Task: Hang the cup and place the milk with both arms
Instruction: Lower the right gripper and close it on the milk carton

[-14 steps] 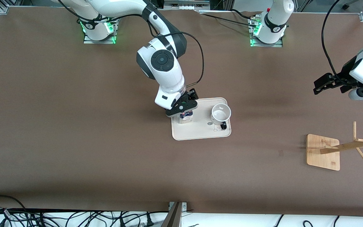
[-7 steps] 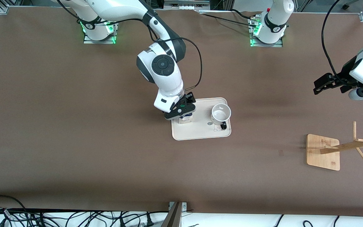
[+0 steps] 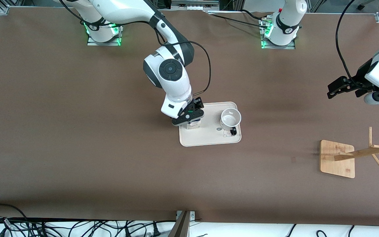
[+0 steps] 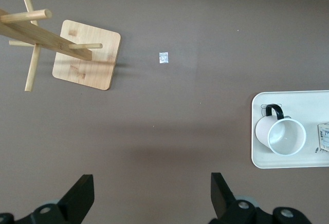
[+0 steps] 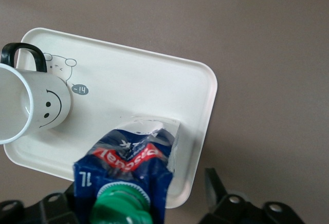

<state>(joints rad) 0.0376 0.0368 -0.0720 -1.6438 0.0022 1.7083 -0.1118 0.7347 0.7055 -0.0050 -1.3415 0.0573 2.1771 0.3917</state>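
Observation:
The milk [image 3: 194, 124] stands on the beige tray [image 3: 209, 140] at the end toward the right arm; its blue top and green cap show at the bottom of the right wrist view [image 5: 126, 172]. My right gripper [image 3: 189, 116] is open, its fingers either side of the carton's top [image 5: 141, 198], with a gap showing at one finger [image 5: 215, 185]. The cup [image 3: 231, 119] stands upright on the tray's other end, its smiley showing in the right wrist view [image 5: 36, 106]. My left gripper [image 3: 336, 89] is open and empty [image 4: 152, 198], up over bare table at the left arm's end, waiting.
A wooden cup rack with a square base [image 3: 337, 159] and slanting pegs [image 3: 367, 152] stands toward the left arm's end, nearer the front camera than the left gripper; it also shows in the left wrist view [image 4: 86, 54]. A small silver speck [image 4: 163, 57] lies on the table.
My right gripper has sunk lower around the milk's top. The left arm, cup and tray have not moved.

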